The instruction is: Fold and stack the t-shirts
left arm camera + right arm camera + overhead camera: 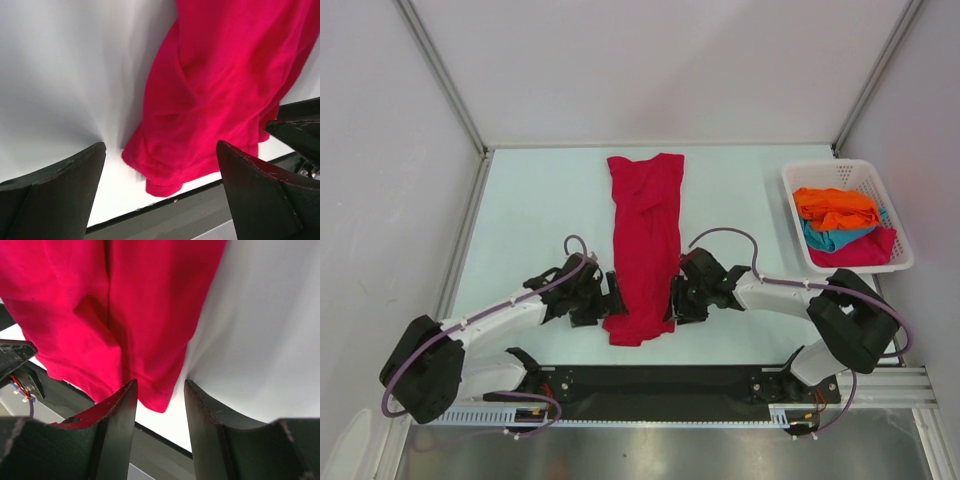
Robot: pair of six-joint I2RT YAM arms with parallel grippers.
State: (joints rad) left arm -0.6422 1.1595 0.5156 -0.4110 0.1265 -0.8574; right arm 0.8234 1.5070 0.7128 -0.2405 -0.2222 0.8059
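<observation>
Left gripper (pixel 603 300) wide open, right gripper (pixel 677 300) parted, both empty, flanking near hem of red shirt (pixel 645 235). Fold step, probably; next: pinch hem corners, carry away.

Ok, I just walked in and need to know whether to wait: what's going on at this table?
Two robot arms are folding shirts. A red shirt lies on the table as a long narrow strip. The left gripper and right gripper sit on either side of its near end, both open, neither holding it. An orange shirt, a teal shirt and some red cloth lie bundled in the basket on the right.
</observation>
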